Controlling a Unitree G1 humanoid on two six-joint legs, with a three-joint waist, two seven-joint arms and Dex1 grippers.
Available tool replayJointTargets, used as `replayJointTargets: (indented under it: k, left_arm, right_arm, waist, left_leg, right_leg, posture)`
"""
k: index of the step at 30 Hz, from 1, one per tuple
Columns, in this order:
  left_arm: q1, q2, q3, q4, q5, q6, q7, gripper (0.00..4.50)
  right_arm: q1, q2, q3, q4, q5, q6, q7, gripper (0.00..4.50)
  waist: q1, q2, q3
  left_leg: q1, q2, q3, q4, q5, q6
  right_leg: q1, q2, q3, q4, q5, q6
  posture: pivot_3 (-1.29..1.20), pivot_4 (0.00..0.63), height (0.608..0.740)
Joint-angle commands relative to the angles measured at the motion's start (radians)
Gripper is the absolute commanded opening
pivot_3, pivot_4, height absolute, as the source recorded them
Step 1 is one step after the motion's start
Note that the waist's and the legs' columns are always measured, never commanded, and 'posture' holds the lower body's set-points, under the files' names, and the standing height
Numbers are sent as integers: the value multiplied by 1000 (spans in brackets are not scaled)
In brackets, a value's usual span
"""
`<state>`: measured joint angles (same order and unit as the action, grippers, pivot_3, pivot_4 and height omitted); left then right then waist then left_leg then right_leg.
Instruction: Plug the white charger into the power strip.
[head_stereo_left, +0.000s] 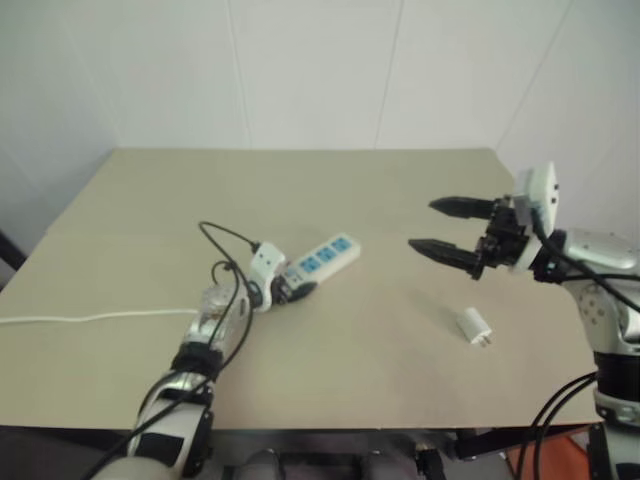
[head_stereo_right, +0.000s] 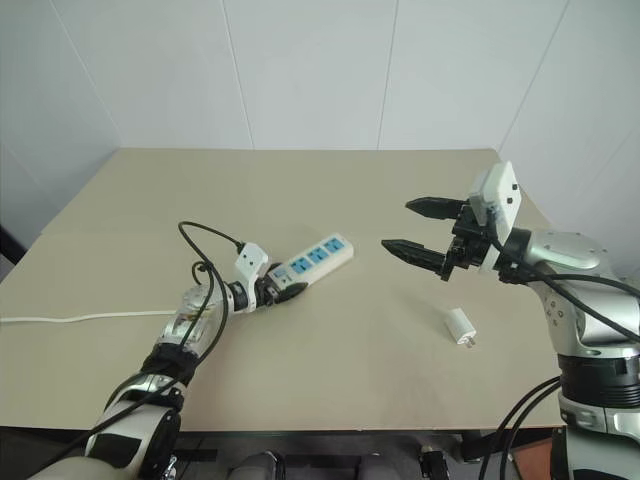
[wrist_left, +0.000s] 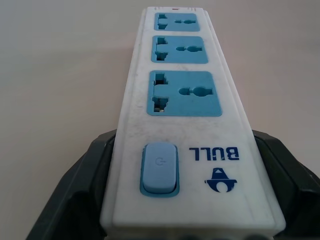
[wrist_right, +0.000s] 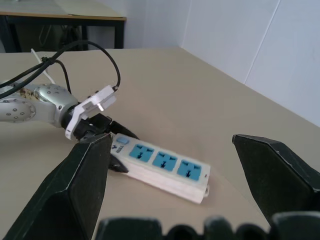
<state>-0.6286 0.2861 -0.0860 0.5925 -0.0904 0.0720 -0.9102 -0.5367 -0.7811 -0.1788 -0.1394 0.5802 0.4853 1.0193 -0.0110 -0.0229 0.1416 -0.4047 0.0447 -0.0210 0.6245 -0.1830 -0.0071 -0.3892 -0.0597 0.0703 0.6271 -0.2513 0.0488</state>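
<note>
While the white charger (head_stereo_right: 458, 325) lies loose on the tan table (head_stereo_left: 400, 200), prongs out, well to the right of the power strip (head_stereo_left: 322, 255) and apart from it, the strip's switch end sits clamped between the black fingers of the left gripper (head_stereo_left: 291, 290), closed tight on its two sides; the left wrist view shows the switch button (wrist_left: 159, 168) nearest and three blue sockets (wrist_left: 184, 93) running away, all empty. Cord (head_stereo_left: 90, 318) trails off left of the strip. Right gripper (head_stereo_right: 420, 232) hangs above the table between strip and charger, fingers spread wide, nothing in them. Step in hand, as I judge it: strip being moved across the table; charger not yet fetched. Next move calls for the left gripper to bring the strip to the front and straighten it, then for the right gripper to drop onto the charger, pinch its body and leave the prongs free to meet a socket.
</note>
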Motion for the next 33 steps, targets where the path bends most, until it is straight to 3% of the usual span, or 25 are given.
replayJointTargets:
  k: [1, 7, 12, 18, 26, 33]
  left_arm:
    - [46, 38, -52, -106, -56, 16, -186, 3324]
    - [96, 172, -125, -225, -68, -37, -421, 3324]
    - [109, 211, -118, -271, -110, -68, -505, 3324]
    - [152, 183, -118, -289, -94, -138, -469, 3324]
    - [207, 177, -136, -345, -87, -92, -429, 3324]
    - [241, 180, -140, -378, -79, -56, -393, 3324]
  right_arm:
    - [4, -18, -53, -37, 30, 7, -11, 4500]
    - [23, -30, -66, -51, 41, 14, -14, 4500]
    - [31, -36, -69, -54, 48, 15, -15, 4500]
    - [39, -37, -72, -60, 53, 16, -20, 4500]
    - [78, -60, -85, -76, 50, 42, -44, 4500]
    - [52, -132, -73, -67, 25, 208, -162, 4500]
  waist:
    - [-1, 0, 0]
    - [-3, 0, 0]
    - [-3, 0, 0]
    - [-1, 0, 0]
    - [-1, 0, 0]
    - [0, 0, 0]
  left_leg:
    - [0, 0, 0, 0, 0, 0]
    - [0, 1, 0, 0, 0, 0]
    - [-1, 1, 0, 0, 0, 0]
    - [-2, 1, 0, 0, 0, 0]
    - [-2, 1, 0, 0, 0, 0]
    - [-1, 1, 0, 0, 0, 0]
  right_leg:
    - [0, 0, 0, 0, 0, 0]
    - [-1, 0, 0, 0, 0, 0]
    - [-1, 0, 0, 0, 0, -1]
    - [-2, 0, 0, -1, 0, -1]
    - [-2, 0, 0, -1, 0, -1]
    - [-1, 0, 0, -1, 0, -1]
  posture:
    - [0, 150, 740]
    - [0, 150, 740]
    - [0, 150, 740]
    - [0, 150, 740]
    - [0, 150, 740]
    - [0, 150, 740]
